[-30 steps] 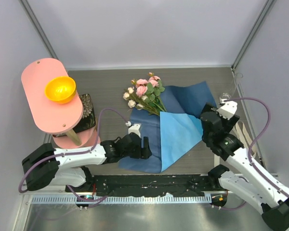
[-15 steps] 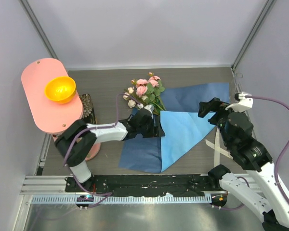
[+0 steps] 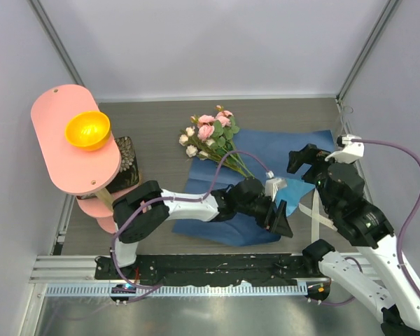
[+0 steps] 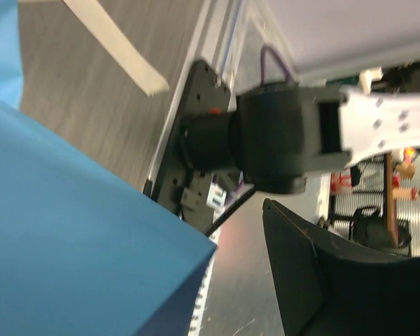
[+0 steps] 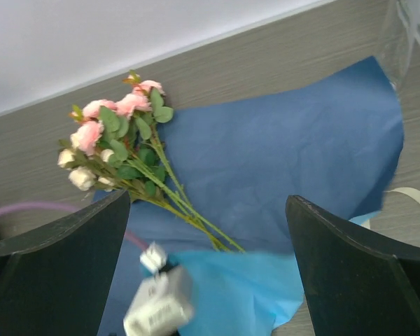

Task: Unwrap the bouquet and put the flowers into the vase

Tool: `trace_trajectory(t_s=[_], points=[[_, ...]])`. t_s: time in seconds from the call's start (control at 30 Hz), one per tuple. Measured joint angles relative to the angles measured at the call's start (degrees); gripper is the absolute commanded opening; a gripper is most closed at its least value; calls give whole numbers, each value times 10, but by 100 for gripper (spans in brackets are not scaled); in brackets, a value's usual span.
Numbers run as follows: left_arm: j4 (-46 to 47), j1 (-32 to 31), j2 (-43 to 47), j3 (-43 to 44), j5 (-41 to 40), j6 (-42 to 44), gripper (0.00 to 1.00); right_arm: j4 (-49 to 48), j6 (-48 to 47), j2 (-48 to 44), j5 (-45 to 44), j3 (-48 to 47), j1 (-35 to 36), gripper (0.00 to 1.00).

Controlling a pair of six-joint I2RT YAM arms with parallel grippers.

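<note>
Top view: I see the flowers [image 3: 211, 134] lying loose on the blue paper [image 3: 294, 140], heads past its far-left corner. Left gripper [image 3: 278, 218] sits at the paper's near-right edge; right gripper [image 3: 302, 159] hovers above its right side. Left wrist: one finger [image 4: 322, 280] shows, right beside the raised paper, jaws apart. Right wrist: fingers [image 5: 56, 259] spread wide, nothing between them, flowers beyond on the paper.

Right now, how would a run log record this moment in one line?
blue paper: partly lifted | flowers: lying loose, stems on paper | left gripper: open, at paper's near edge | right gripper: open, empty
</note>
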State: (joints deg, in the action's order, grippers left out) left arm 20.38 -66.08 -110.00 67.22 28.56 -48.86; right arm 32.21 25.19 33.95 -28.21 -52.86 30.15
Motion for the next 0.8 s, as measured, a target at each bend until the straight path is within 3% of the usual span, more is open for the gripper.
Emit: trace_trajectory(t_s=[0.03, 0.07, 0.23, 0.53, 0.7, 0.8], points=[[0, -11, 0, -6, 5, 6, 72, 5, 0, 12, -12, -4, 0, 99], [0, -18, 0, -14, 8, 14, 80, 11, 2, 28, -23, -10, 0, 99], [-44, -41, 17, -67, -2, 62, 81, 37, 11, 114, -42, -28, 0, 99], [-118, -47, 209, -141, -76, 129, 89, 33, 42, 265, 92, -30, 0, 98], [-131, -47, 275, -142, -105, 164, 86, 30, 55, 278, 119, -30, 0, 98], [-149, -47, 283, -143, -148, 174, 72, 30, 53, 268, 116, -36, -1, 98]])
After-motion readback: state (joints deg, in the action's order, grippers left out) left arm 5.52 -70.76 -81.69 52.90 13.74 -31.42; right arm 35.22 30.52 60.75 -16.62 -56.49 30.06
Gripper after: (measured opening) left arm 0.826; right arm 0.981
